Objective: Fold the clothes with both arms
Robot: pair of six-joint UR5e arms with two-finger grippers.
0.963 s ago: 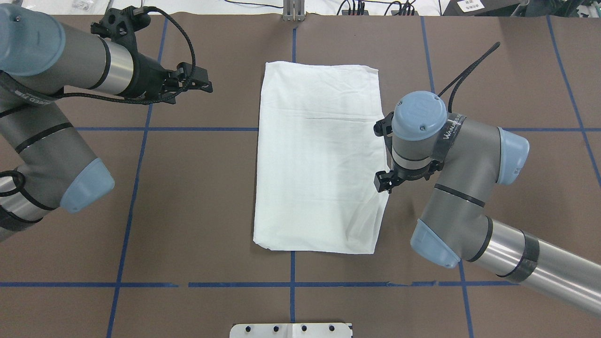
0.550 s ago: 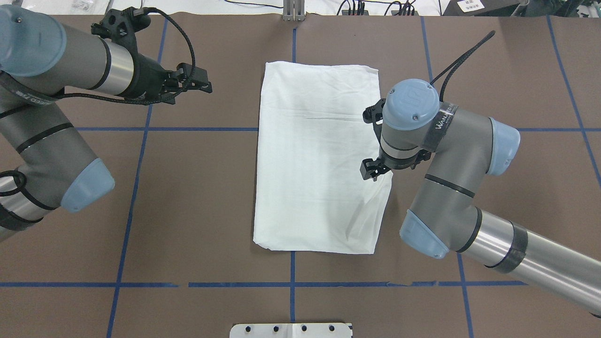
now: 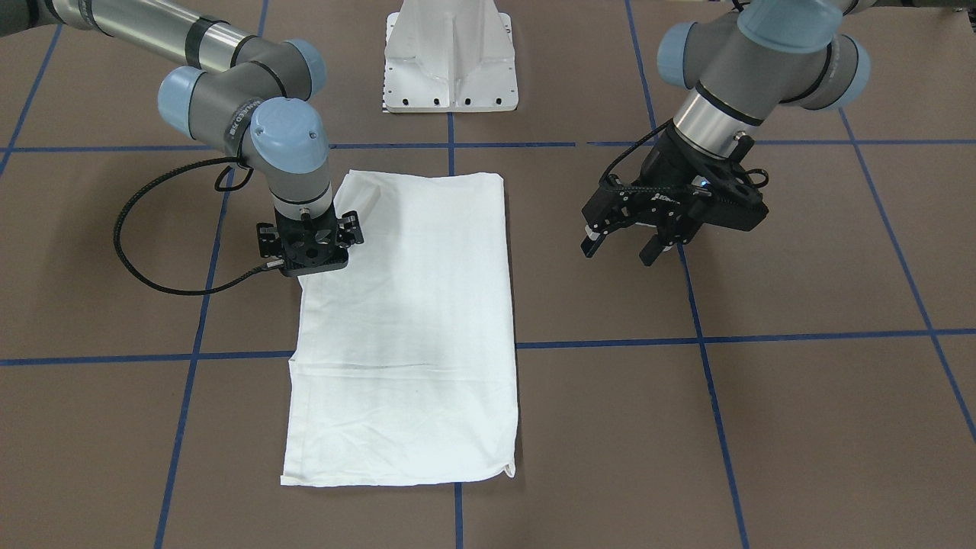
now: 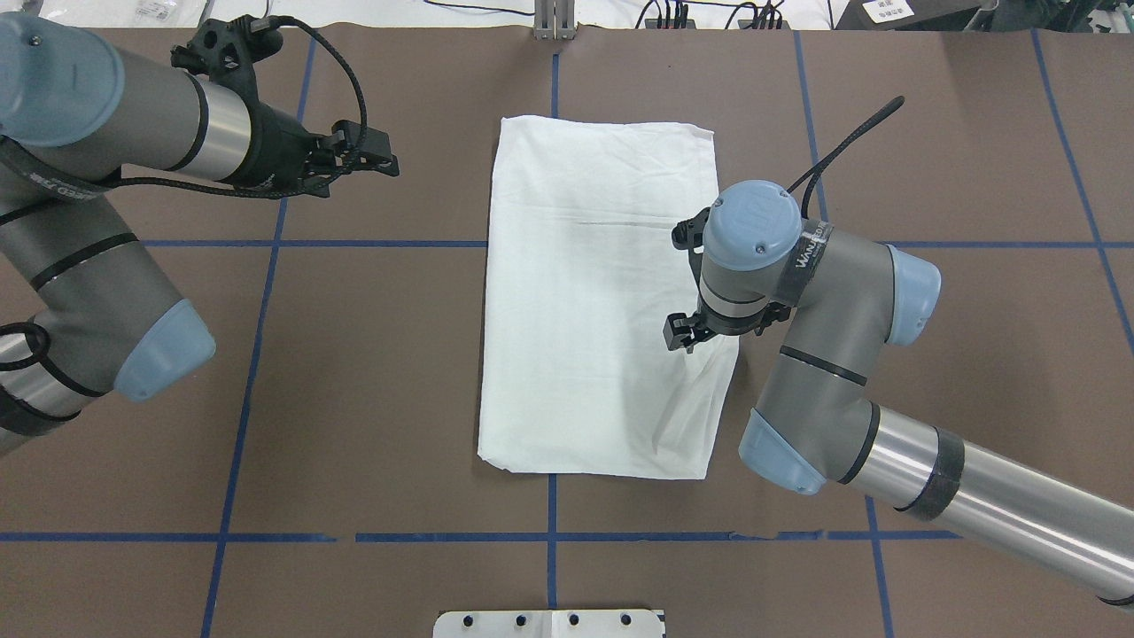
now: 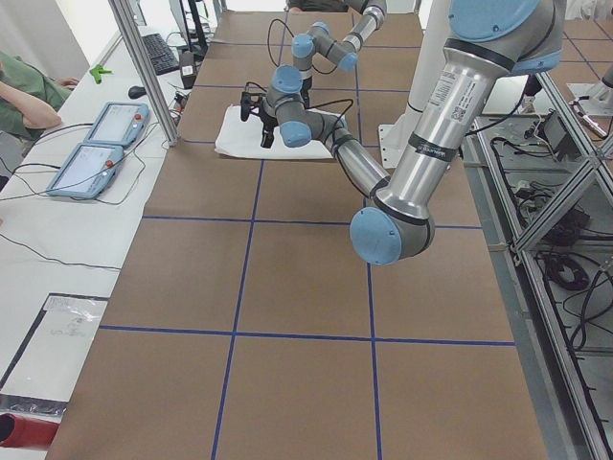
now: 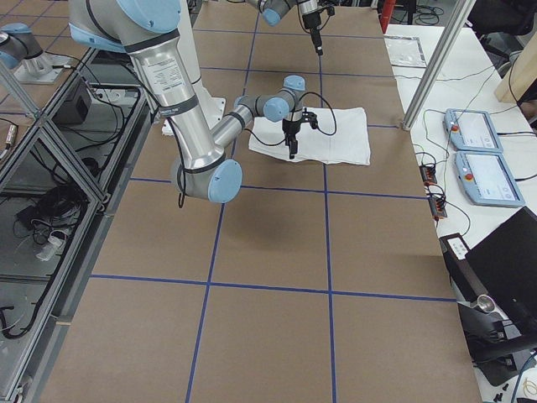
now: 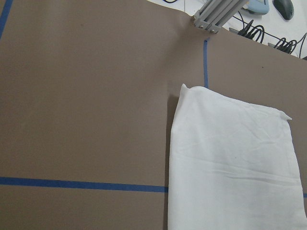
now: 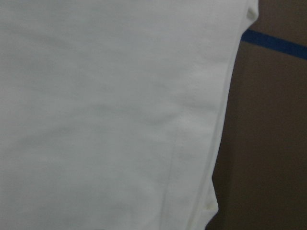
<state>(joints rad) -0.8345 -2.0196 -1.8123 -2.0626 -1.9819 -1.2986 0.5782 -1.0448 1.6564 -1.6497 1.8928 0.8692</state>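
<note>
A white long-sleeved T-shirt [image 4: 602, 301], folded into a tall, smooth rectangle, lies flat on a brown table [image 4: 372, 390] marked with blue tape lines [image 4: 354, 244]. No sleeves, collar or print are showing.

The right gripper [image 3: 309, 255] points straight down over the shirt's long edge on the robot's right side, in the half of the shirt nearer the robot. The wrist and its black mount hide the fingers from above, but they are spread wide; it cannot be told whether they touch the cloth. The cloth just beside them shows a few slanting creases. The right wrist camera sees blurred white fabric filling most of its picture, with the shirt's hemmed edge and a strip of brown table along one side.

The left gripper [image 3: 619, 250] hangs above bare table, its fingers [image 3: 593, 238] spread wide with nothing between them. The shirt lies well apart from these fingers, off beyond their tips, with bare brown table between them and its nearest long edge. The left wrist camera looks across that bare table to the shirt's far corner.
</note>
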